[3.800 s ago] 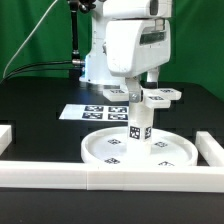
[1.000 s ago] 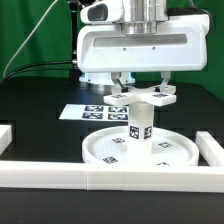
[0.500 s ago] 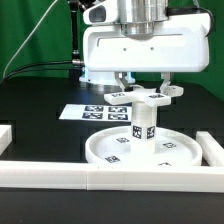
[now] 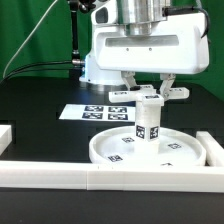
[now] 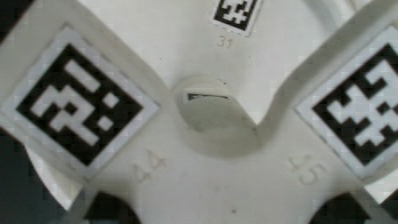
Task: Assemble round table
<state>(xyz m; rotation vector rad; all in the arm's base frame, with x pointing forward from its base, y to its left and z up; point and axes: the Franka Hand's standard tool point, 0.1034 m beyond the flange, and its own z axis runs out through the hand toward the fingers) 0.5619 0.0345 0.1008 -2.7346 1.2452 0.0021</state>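
The round disc [image 4: 120, 152] lies flat on the black table near the front rail. The short thick leg [image 4: 149, 127] stands upright at its middle, showing a tag. The flat cross-shaped piece [image 4: 176, 93] sits level on top of the leg. My gripper [image 4: 149, 90] comes straight down over it and is shut on it, one finger on each side. In the wrist view the cross-shaped piece [image 5: 214, 150] fills the picture, with two tagged arms and the leg seen below in the notch between them. My fingertips show there at the bottom edge.
The marker board [image 4: 88, 111] lies behind the disc toward the exterior view's left. White border rails run along the front [image 4: 70, 178], the left [image 4: 6, 136] and the right [image 4: 214, 146]. A green curtain hangs behind the arm's base.
My gripper has moved toward the exterior view's right with the cross-shaped piece. The leg and the disc have slid the same way with it. Earlier, the hand turned about its upright axis.
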